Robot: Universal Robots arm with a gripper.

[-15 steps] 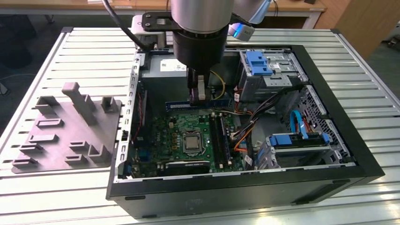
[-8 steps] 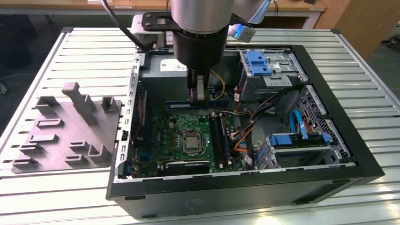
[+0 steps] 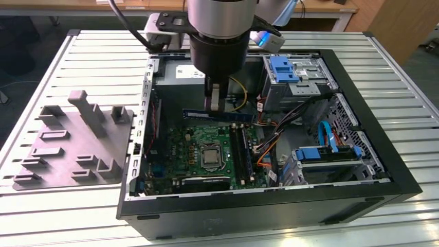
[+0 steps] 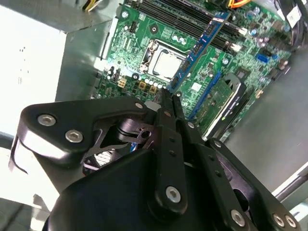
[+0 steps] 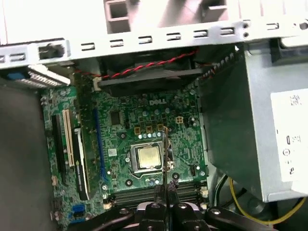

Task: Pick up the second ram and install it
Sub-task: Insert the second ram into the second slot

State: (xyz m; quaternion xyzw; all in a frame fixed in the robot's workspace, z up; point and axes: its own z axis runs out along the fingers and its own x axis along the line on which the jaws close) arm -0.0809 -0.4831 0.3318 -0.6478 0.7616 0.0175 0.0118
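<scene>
— You were standing by the bench. What did the exterior view give you?

— The gripper [image 3: 215,105] was down inside the open computer case [image 3: 384,170]. Its fingers [image 3: 217,95] were drawn narrow, pinching the second ram [image 3: 226,115]. The stick jutted out level on both sides of the fingers, over one edge of the motherboard [image 3: 185,149] and seated in no slot. The processor socket [image 3: 209,155] sat lower on the board, a little off from the tool. The power-supply box [image 3: 180,76] stood near the tool, partly hidden by it. A grey tray [image 3: 69,149] lay well apart from the gripper, outside the case on the exterior view's left, on the slatted table [image 3: 89,51].

— And the second wrist view?

— There the gripper [image 4: 169,94] was clamped on the ram [image 4: 199,48], which ran out from the fingertips across the board, just beside the socket [image 4: 166,63]. How far it stood off the board, I couldn't tell.

— The first wrist view?

— From there the ram [image 5: 164,149] was edge-on, a thin line rising from the gripper [image 5: 163,190]. The socket [image 5: 147,158] was directly beyond the fingertips, and the power-supply box [image 5: 269,120] was off to one side.
</scene>
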